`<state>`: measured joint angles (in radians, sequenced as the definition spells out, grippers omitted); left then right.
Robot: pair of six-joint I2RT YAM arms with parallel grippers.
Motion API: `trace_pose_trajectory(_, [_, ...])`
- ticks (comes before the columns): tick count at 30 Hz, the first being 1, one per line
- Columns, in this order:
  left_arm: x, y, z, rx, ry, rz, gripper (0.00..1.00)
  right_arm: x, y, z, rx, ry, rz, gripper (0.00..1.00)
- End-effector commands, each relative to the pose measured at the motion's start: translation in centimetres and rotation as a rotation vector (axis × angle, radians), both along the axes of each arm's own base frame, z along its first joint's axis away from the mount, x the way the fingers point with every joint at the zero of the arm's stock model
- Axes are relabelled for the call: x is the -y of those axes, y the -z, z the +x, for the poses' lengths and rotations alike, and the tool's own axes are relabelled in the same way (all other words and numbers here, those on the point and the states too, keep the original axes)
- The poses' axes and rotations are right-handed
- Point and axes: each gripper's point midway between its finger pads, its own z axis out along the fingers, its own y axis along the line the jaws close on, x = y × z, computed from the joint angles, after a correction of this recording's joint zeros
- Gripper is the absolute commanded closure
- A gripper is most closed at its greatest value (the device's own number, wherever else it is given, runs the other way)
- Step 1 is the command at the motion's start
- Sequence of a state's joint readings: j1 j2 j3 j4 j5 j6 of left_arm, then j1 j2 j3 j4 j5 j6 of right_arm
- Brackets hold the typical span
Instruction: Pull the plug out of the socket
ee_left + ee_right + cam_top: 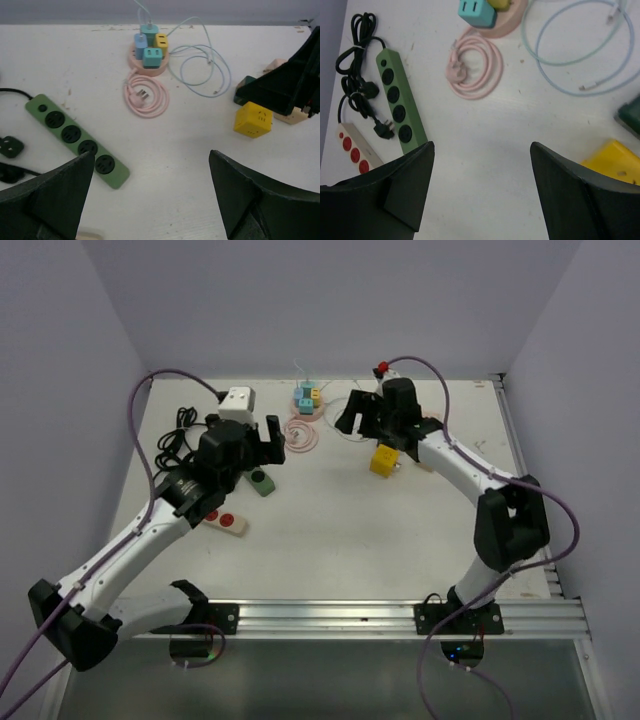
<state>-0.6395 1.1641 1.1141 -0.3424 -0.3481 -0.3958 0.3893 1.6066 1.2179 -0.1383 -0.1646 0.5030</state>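
Note:
A round pink socket (307, 402) (148, 66) stands at the back centre of the table with several plugs in it: teal (152, 57), blue (140, 41) and yellow (161, 42). In the right wrist view only its near edge (502, 26) and a teal plug (476, 11) and part of a yellow one show. My left gripper (258, 443) (151, 154) hovers open to the socket's near left, nothing between its fingers. To the socket's right, my right gripper (356, 416) (481, 145) is open over bare table, holding nothing.
A pink coiled cable (146, 96) lies in front of the socket, with a light blue cable (205, 70) to its right. A green power strip (77, 140), a beige strip with red outlets (225, 522) and black cords (180, 430) lie left. A yellow cube socket (383, 460) sits below the right gripper.

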Motion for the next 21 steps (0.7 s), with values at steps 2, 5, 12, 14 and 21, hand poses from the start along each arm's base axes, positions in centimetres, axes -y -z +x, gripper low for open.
trace_pose_trajectory(2, [-6.1,-0.8,-2.0,0.093,-0.159,0.082,0.0,-3.6,-0.6,5.3,0.081,-0.02,-0.082,0.22])
trace_pose_trajectory(5, [-8.3,-0.1,-3.1,0.101,-0.226,0.119,0.0,-6.0,0.4,8.4,0.094,-0.039,-0.127,0.24])
trace_pose_trajectory(12, [-9.1,-1.1,-3.9,0.124,-0.215,0.154,0.0,-10.7,1.4,14.5,0.134,0.009,-0.186,0.25])
trace_pose_trajectory(14, [-9.3,-1.0,-3.9,0.134,-0.22,0.153,0.01,-11.9,4.4,15.1,0.106,0.014,-0.224,0.25])
trace_pose_trajectory(21, [-7.9,0.3,-4.3,0.096,-0.133,0.147,0.0,-13.5,6.9,16.8,0.147,0.124,-0.263,0.24])
